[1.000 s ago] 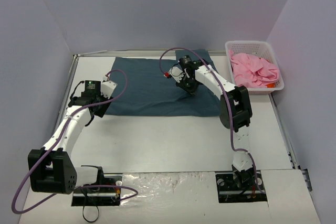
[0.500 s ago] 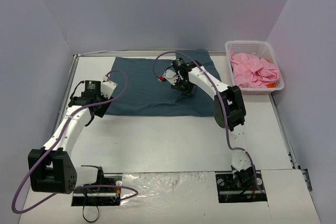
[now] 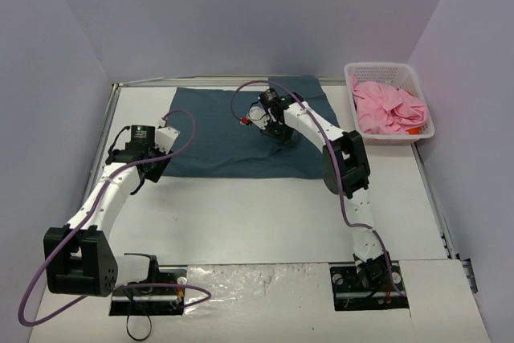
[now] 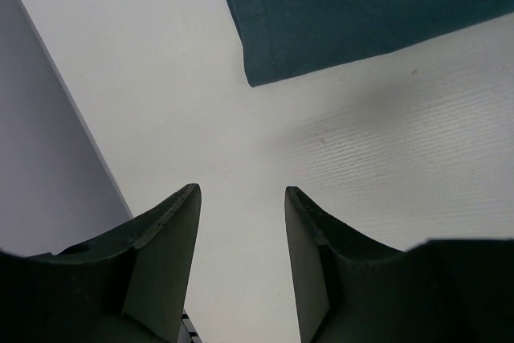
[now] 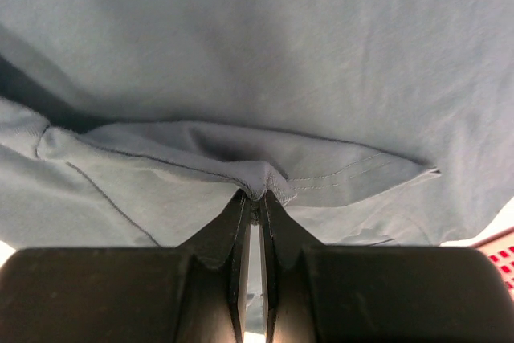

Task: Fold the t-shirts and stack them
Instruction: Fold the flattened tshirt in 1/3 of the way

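Your right hand (image 5: 255, 198), clamped on a pinch of the teal t-shirt (image 3: 213, 130), has carried that edge leftward over the spread cloth: fold underway. Left hand (image 4: 241, 194) half-open, empty, unmoved above the counter (image 3: 257, 214) by the shirt's corner. Pink t-shirt (image 3: 389, 106) waits in the basket (image 3: 381, 66).

The white tabletop (image 3: 257, 214) carries a dark teal-blue t-shirt (image 3: 213, 138), spread mostly flat across the far middle. The shirt's near hem runs roughly straight from left to right, and its near-left corner lies flat on the bare surface. Towards its far right part the cloth is bunched into a raised fold. A white lattice basket (image 3: 377, 67) sits in the far right corner, close beside the shirt's right edge. At the near edge stand the left arm base (image 3: 148, 291) and right arm base (image 3: 369, 283), with a crinkled shiny sheet (image 3: 257, 279) between them.
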You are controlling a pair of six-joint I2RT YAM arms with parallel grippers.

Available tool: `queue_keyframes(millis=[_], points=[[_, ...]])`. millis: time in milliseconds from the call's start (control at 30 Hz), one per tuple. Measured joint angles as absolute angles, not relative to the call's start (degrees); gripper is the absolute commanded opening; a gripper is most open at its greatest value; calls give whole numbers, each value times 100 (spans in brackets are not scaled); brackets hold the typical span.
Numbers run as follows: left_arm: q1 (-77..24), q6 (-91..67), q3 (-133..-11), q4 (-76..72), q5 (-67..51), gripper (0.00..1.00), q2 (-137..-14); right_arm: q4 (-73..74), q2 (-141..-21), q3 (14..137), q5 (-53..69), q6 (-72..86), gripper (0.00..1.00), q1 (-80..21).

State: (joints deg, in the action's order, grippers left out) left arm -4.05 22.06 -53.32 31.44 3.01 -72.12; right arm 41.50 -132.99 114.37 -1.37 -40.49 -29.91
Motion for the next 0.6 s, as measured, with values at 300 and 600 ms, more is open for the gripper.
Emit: queue_keyframes(millis=[300,600], points=[[-405,2206,-5332,3144,301,45,-7212,4150,-13417,11684,-259,-4091,0,-3173],[-405,2206,-5332,3144,301,45,-7212,4136,-13568,11793,-395,-4213,0,-3310]])
